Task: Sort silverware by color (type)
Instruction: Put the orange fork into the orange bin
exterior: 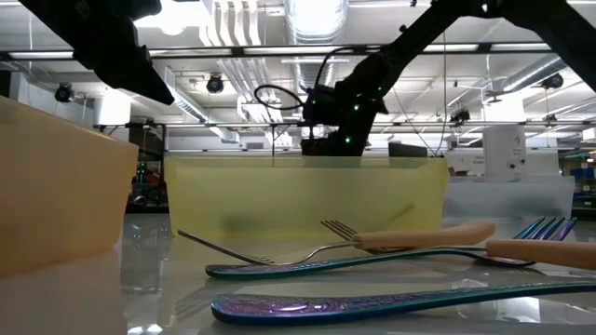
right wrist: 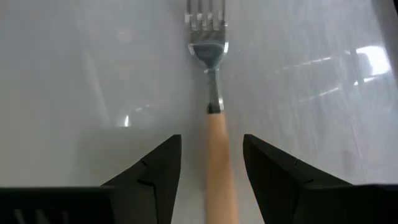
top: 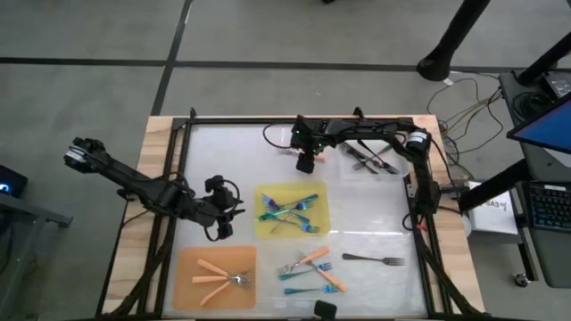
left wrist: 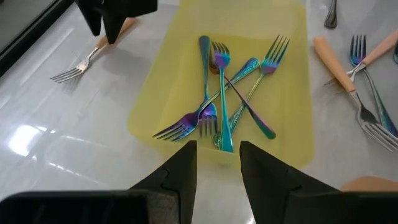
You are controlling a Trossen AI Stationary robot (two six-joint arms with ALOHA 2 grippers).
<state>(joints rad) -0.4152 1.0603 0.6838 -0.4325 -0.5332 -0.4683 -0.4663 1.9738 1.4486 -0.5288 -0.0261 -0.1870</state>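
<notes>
An orange-handled fork (right wrist: 208, 50) with a silver head lies flat on the white table near its far edge. My right gripper (right wrist: 211, 140) stands open above it, one finger on each side of the orange handle (right wrist: 217, 168), not touching it. My left gripper (left wrist: 217, 146) is open with nothing between its fingers, at the left edge of the yellow bin (top: 314, 198). In that bin lies a pile of several blue-teal forks (left wrist: 224, 93). The orange bin holds orange-handled forks (top: 223, 275). Dark forks (top: 370, 160) lie at the far right.
Loose orange-handled and blue-teal forks (top: 312, 267) and one dark fork (top: 375, 260) lie near the front edge, right of the orange bin. Black rails (top: 183, 160) frame the table. Bare table surface lies between the yellow bin and the far edge.
</notes>
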